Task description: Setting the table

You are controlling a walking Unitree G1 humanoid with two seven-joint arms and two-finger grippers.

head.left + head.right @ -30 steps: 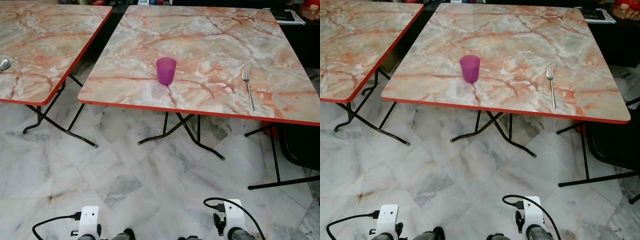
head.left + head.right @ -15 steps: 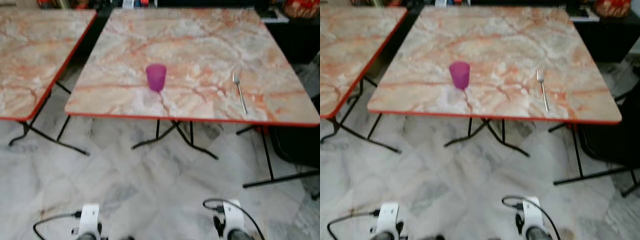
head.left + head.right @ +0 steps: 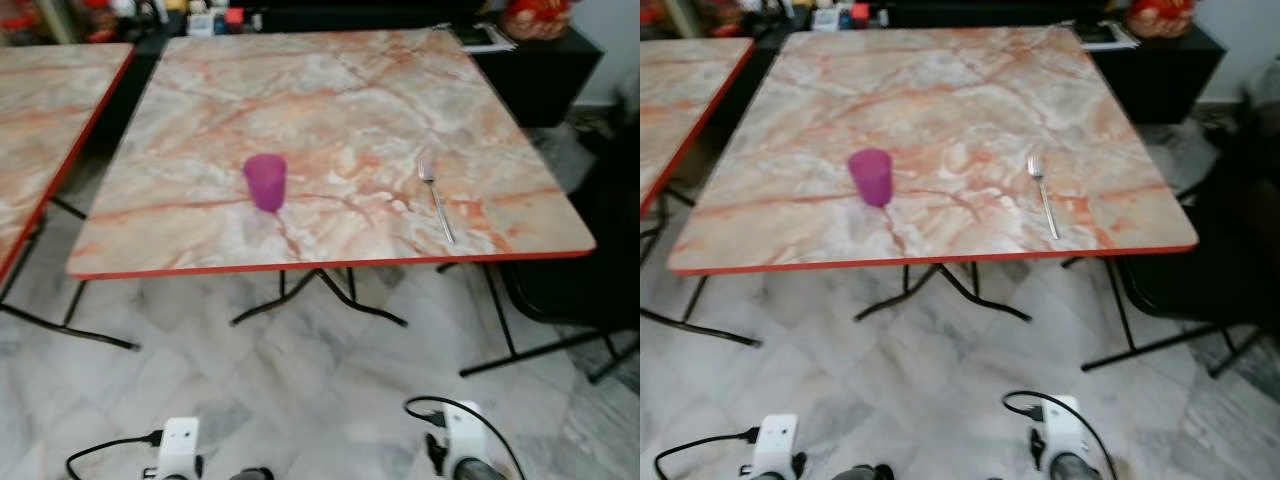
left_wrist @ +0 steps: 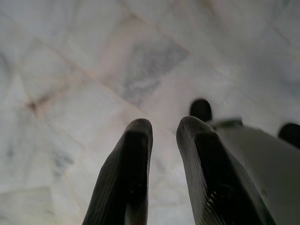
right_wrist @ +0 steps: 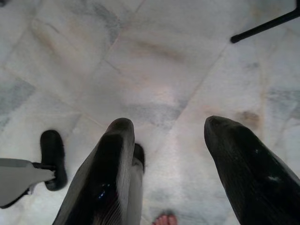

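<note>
A purple plastic cup [image 3: 265,182] stands upright on the pink marble table [image 3: 350,100], left of the middle and near the front edge. A silver fork [image 3: 435,200] lies flat on the table's right side, tines pointing away from me. Both arms hang low over the marble floor, far short of the table. In the left wrist view my left gripper [image 4: 164,129] points at the floor, its fingers nearly touching and holding nothing. In the right wrist view my right gripper [image 5: 168,126] is open, its fingers wide apart over the floor tiles.
A second marble table [image 3: 40,120] stands to the left across a narrow gap. A black chair [image 3: 590,270] sits by the table's right edge and a black cabinet [image 3: 530,70] at the back right. Folding legs [image 3: 320,295] cross under the table. Toes [image 5: 164,219] show near my right gripper.
The whole picture has shifted: the camera has turned right, so the table sits further left and the chair and cabinet have come further into view. Cup and fork stay put; both arms have shifted.
</note>
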